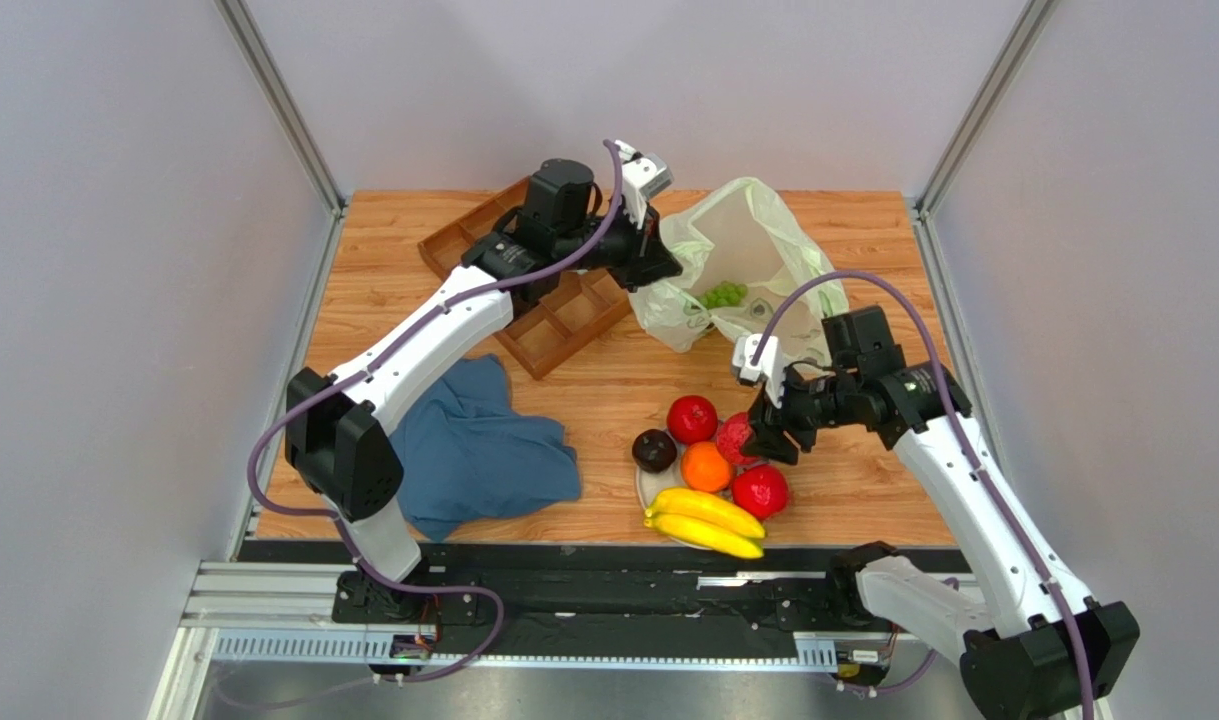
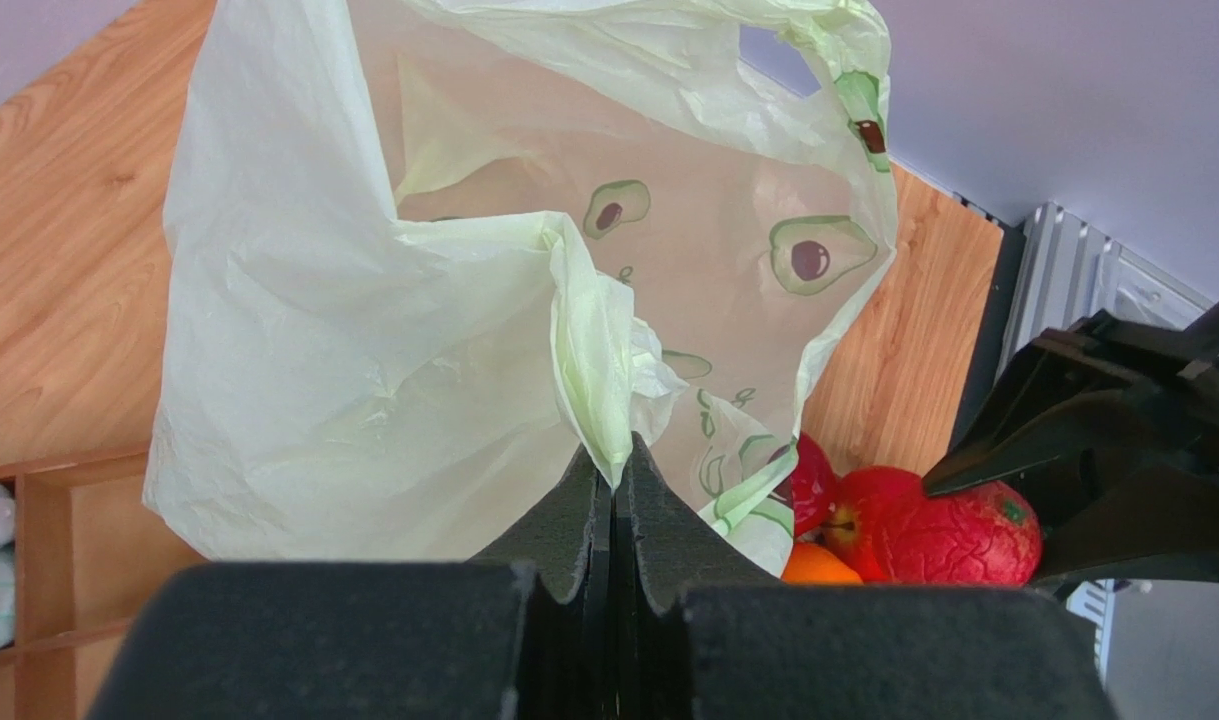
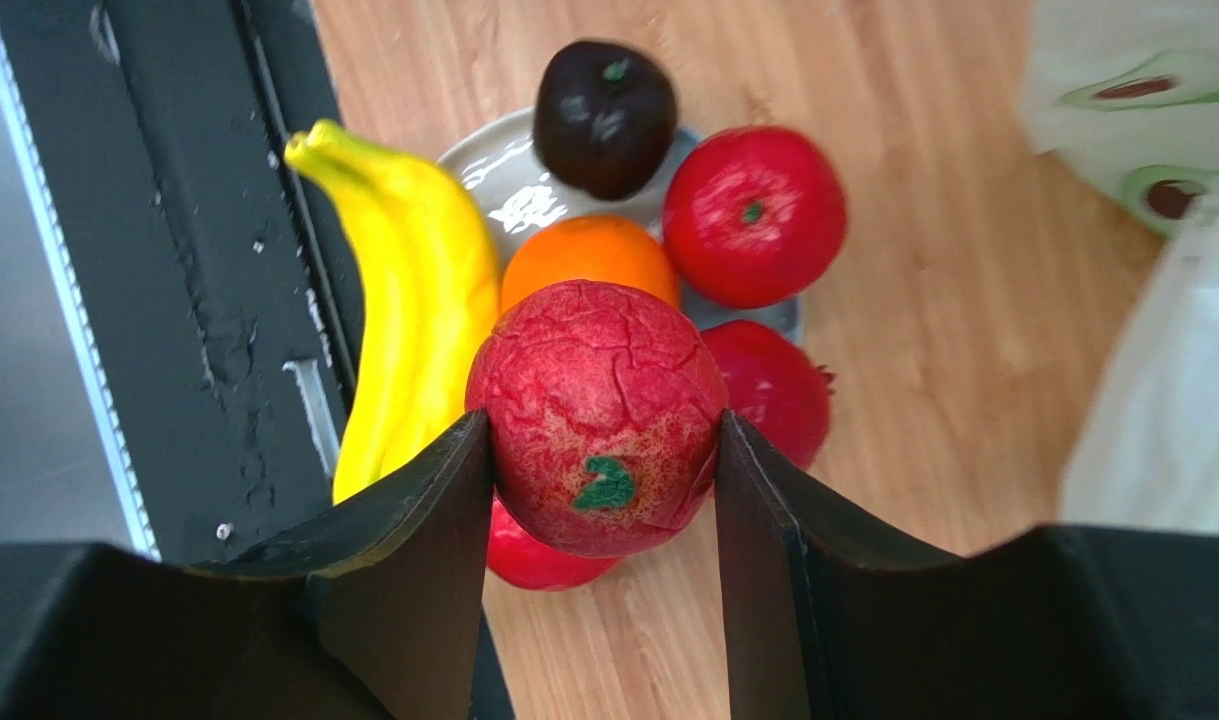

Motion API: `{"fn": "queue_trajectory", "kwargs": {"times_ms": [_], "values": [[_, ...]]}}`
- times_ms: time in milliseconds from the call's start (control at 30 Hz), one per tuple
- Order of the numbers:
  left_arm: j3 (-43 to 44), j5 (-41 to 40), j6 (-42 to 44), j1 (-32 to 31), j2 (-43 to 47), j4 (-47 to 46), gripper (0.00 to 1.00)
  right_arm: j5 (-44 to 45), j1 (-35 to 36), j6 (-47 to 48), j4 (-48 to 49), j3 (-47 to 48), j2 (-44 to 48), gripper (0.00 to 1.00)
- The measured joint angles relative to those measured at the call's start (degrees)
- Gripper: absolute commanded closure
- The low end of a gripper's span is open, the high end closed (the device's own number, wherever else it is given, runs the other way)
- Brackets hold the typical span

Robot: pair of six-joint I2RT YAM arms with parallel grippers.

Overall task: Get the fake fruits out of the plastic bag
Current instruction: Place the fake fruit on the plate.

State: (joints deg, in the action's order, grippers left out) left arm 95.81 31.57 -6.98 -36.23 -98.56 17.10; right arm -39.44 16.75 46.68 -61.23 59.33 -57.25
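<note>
plastic bag pinched up at the back, fruit pile out front

looking down on the wooden table (image 1: 615, 393) from my end: dark blue cloth (image 1: 480, 450) is crumpled at the near left. plastic bag (image 1: 750, 233) stands open at the far middle, just right of the wooden tray (image 1: 570, 323). left gripper (image 2: 612, 458) is clamped tight on a fold of the bag's rim, jaws fully together.

near the front edge there's a grey plate (image 3: 495, 162) with fake fruits on and around it: bananas (image 1: 708, 522), two red apples (image 1: 692, 419) (image 1: 761, 491), an orange (image 1: 705, 468), and a dark fruit (image 1: 654, 449). right gripper (image 3: 603, 435) is about half wide, fingers pressed on both sides of a crackled red fruit (image 3: 600, 375) right over that pile. green grapes (image 1: 725, 294) are inside the bag.
</note>
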Motion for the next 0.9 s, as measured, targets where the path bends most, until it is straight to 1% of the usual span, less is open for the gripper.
{"fn": "queue_trajectory", "kwargs": {"times_ms": [167,267,367,400,467,500,700,833,900], "values": [[-2.3,0.0,-0.1,0.0,0.4,-0.1,1.00,1.0,1.6,2.9,0.0,-4.5,-1.2,0.68],[-4.0,-0.2,0.0,0.0,1.0,0.1,1.00,1.7,2.0,4.4,0.5,-6.0,-2.3,0.65],[-5.2,-0.2,0.1,0.0,1.9,0.3,1.00,2.1,2.8,5.7,0.8,-6.8,-3.2,0.57],[-5.5,-0.2,0.1,0.0,2.3,0.3,1.00,2.3,3.1,5.9,0.9,-7.1,-3.5,0.47],[-5.6,-0.2,0.1,0.0,2.7,0.3,1.00,2.4,3.5,6.2,1.8,-7.8,-3.6,0.36],[-5.6,-0.2,0.1,0.0,2.9,0.3,1.00,2.5,3.7,6.4,2.4,-8.0,-3.6,0.00],[-5.6,-0.2,0.1,0.0,3.2,0.4,1.00,4.6,4.0,5.4,3.5,-6.6,-2.9,0.00],[-5.6,-0.1,0.1,0.0,3.2,0.4,1.00,5.5,3.8,3.7,3.3,4.5,-2.6,0.03],[-5.6,0.0,0.0,0.0,3.2,0.4,1.00,5.1,2.7,1.9,5.8,10.7,-2.5,0.06]]}}
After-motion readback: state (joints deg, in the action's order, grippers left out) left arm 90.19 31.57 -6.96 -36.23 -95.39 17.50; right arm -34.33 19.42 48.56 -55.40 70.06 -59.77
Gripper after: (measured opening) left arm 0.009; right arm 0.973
